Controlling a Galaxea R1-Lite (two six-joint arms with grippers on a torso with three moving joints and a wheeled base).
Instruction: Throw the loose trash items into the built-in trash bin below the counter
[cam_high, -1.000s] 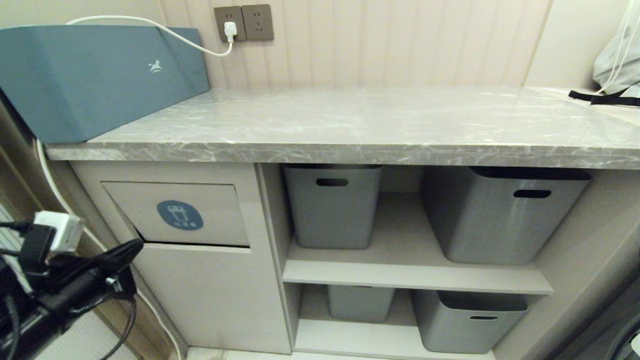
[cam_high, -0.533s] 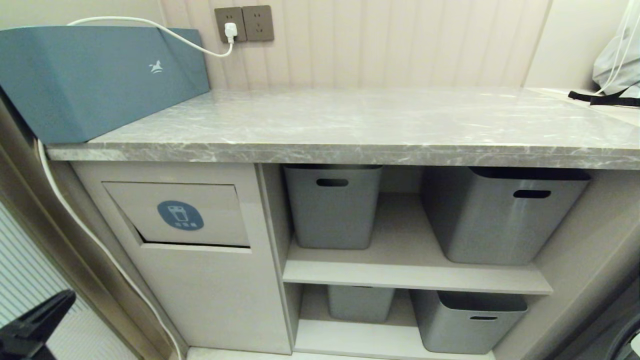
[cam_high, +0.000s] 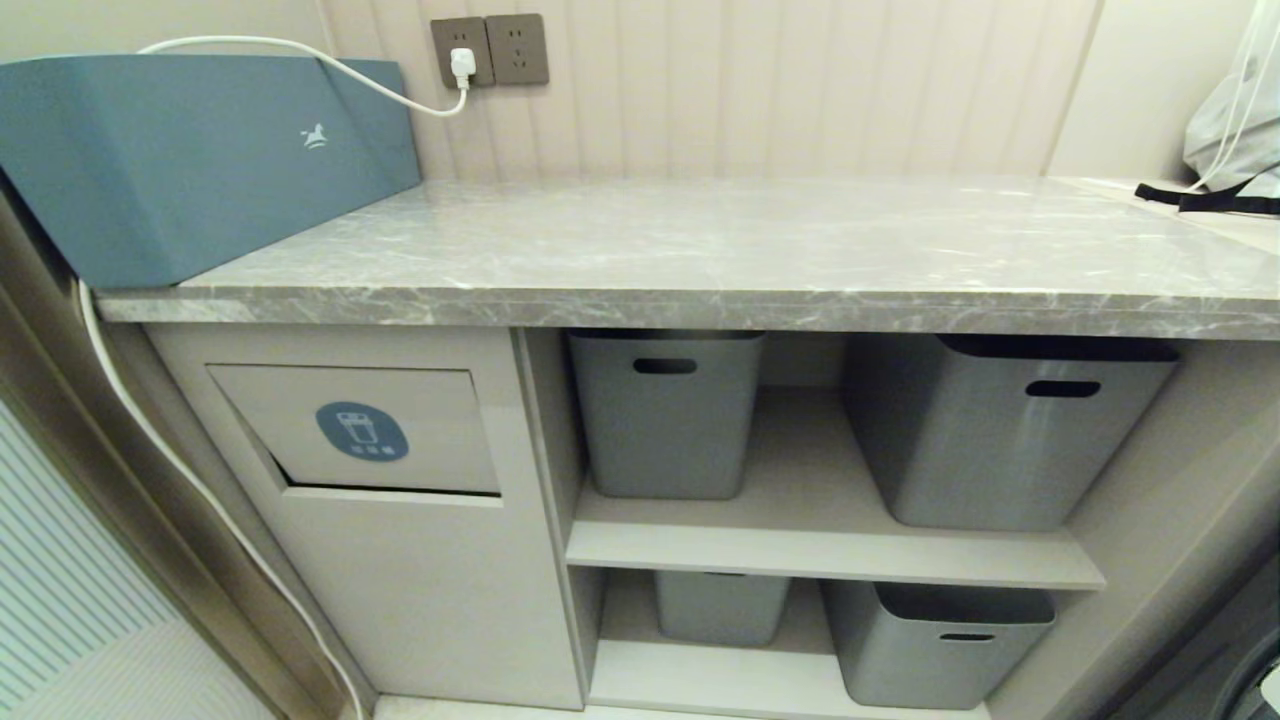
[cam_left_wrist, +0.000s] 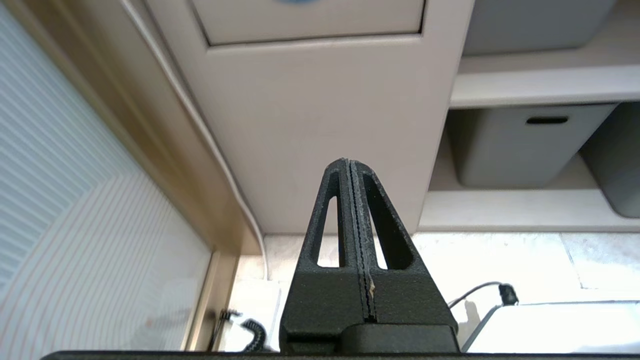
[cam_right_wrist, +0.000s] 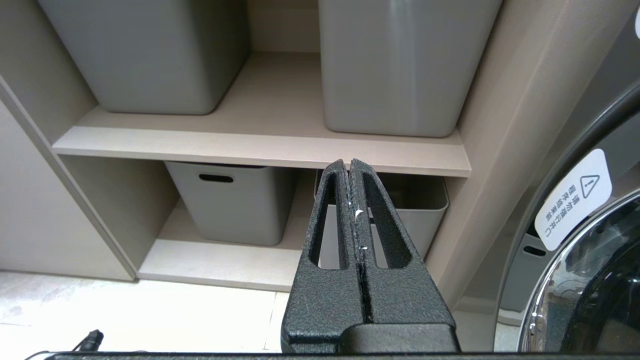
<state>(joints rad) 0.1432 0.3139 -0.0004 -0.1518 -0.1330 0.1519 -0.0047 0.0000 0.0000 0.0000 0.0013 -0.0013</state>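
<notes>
The left gripper (cam_left_wrist: 352, 167), fingers pressed together and empty, has dropped out of the head view, low before the bin (cam_high: 362, 430). No trash shows on the counter (cam_high: 700, 250). Right gripper (cam_right_wrist: 350, 167), also closed, hangs by the tubs (cam_right_wrist: 235, 205); the task looks finished.

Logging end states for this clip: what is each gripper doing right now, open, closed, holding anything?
Left gripper: closed, holding nothing, low in front of the built-in trash bin.
Right gripper: closed, holding nothing, facing the lower shelves.
</notes>
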